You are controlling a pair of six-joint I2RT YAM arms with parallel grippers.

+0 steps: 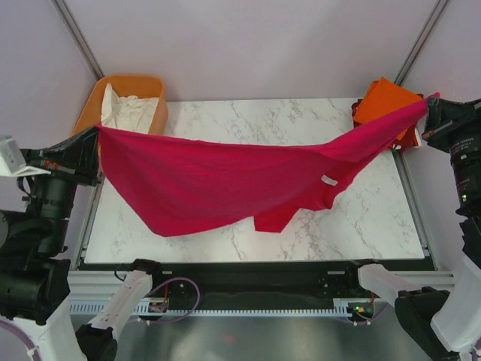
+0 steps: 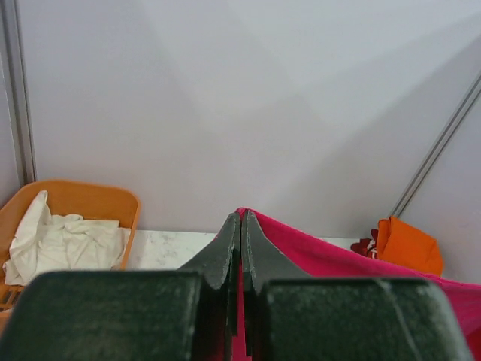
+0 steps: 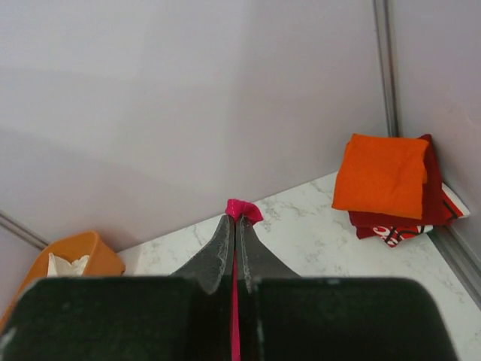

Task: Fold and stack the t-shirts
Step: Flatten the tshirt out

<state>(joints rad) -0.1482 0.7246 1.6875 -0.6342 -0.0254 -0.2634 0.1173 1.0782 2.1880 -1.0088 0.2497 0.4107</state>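
The magenta-pink t-shirt (image 1: 218, 180) hangs stretched across the table between both grippers, sagging in the middle above the marble top. My left gripper (image 1: 96, 134) is shut on its left corner; in the left wrist view (image 2: 241, 218) the pink cloth (image 2: 316, 252) runs off to the right. My right gripper (image 1: 431, 105) is shut on its right corner; a pink tip (image 3: 242, 209) pokes past the fingertips (image 3: 234, 223). The folded bright orange t-shirt (image 1: 382, 102) lies on the folded dark red t-shirt (image 1: 409, 139) at the back right corner, also in the right wrist view (image 3: 379, 174).
An orange plastic basket (image 1: 89, 105) holding white cloth (image 1: 129, 111) stands at the back left corner. The marble table top (image 1: 361, 226) runs between grey walls with metal posts. The arm bases sit along the near edge.
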